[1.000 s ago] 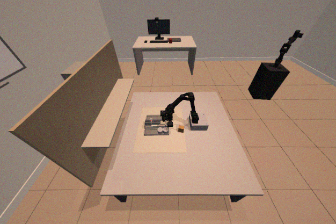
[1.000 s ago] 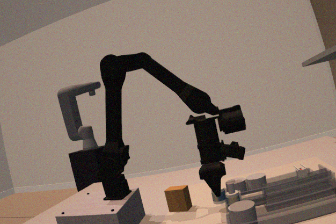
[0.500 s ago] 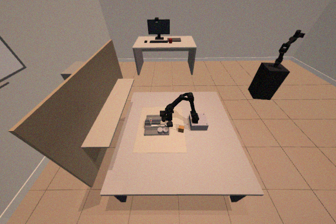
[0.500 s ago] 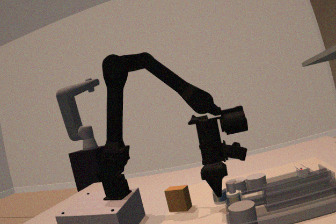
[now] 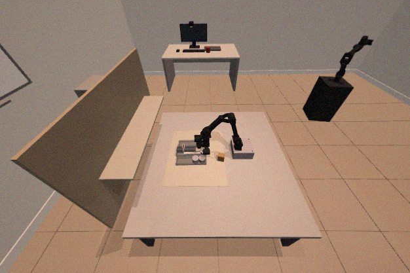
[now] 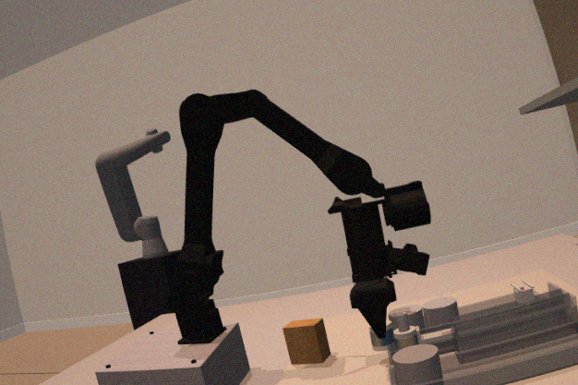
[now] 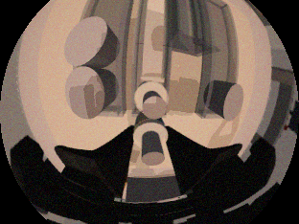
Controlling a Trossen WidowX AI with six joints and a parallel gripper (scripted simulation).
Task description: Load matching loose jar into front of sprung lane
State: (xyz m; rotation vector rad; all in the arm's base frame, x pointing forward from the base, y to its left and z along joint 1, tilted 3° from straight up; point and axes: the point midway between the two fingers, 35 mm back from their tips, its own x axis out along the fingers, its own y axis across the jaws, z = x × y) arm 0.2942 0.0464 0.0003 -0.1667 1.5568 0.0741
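The jaws (image 6: 379, 336) grasp the loose jar (image 6: 382, 339) (image 7: 152, 136) at the front of the lane rack (image 5: 191, 164) (image 6: 513, 358) (image 7: 133, 57). An orange block (image 5: 221, 156) (image 6: 307, 341) stands nearby on the desk (image 5: 231, 203) (image 6: 345, 371), away from its edges.

White table (image 5: 218, 210); pale mat (image 5: 195, 177) toward its left edge, gray arm base box (image 5: 243, 154) nearer right edge, orange block (image 5: 221, 156) (image 6: 307, 342) between.

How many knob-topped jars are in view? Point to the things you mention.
2: the held jar (image 6: 376, 342) (image 7: 152, 144) in the gripper (image 5: 205, 153) (image 6: 383, 335) (image 7: 149, 129), the other jar (image 6: 404, 338) (image 7: 154, 107) at the middle lane's (image 5: 192, 152) (image 7: 153, 62) front. Others may be hidden.
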